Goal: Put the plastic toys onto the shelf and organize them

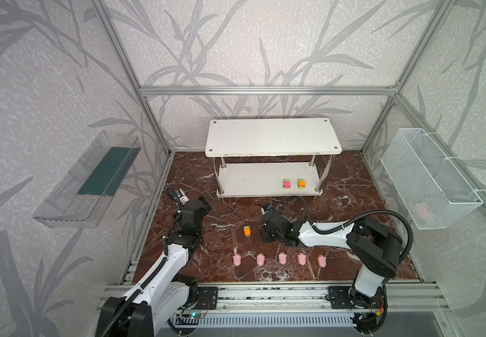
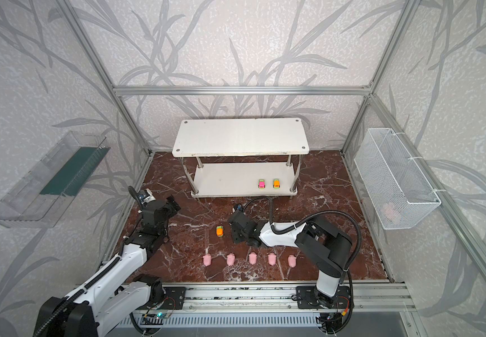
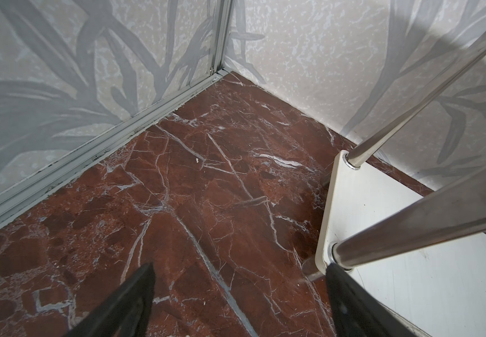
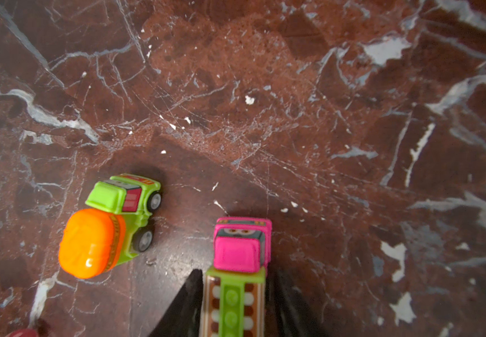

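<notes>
My right gripper [image 4: 235,272] is low over the marble floor, shut on a pink-and-green toy car [image 4: 241,248] with one black finger against each side. An orange-and-green car [image 4: 107,227] stands just beside it, also seen in both top views [image 1: 247,231]. In the top views the gripper body [image 1: 266,233] hides the held car. Two more cars, pink [image 1: 286,184] and orange [image 1: 302,183], sit on the lower tier of the white shelf [image 1: 265,140]. Several pink pigs [image 1: 282,258] form a row near the front. My left gripper [image 3: 240,267] hangs open and empty by the shelf's left corner.
A clear plastic tray [image 1: 87,181] hangs on the left wall. A white wire basket [image 1: 428,181] on the right wall holds something pink [image 1: 422,210]. A chrome shelf post [image 3: 411,233] stands close to my left gripper's finger. Aluminium frame rails border the floor.
</notes>
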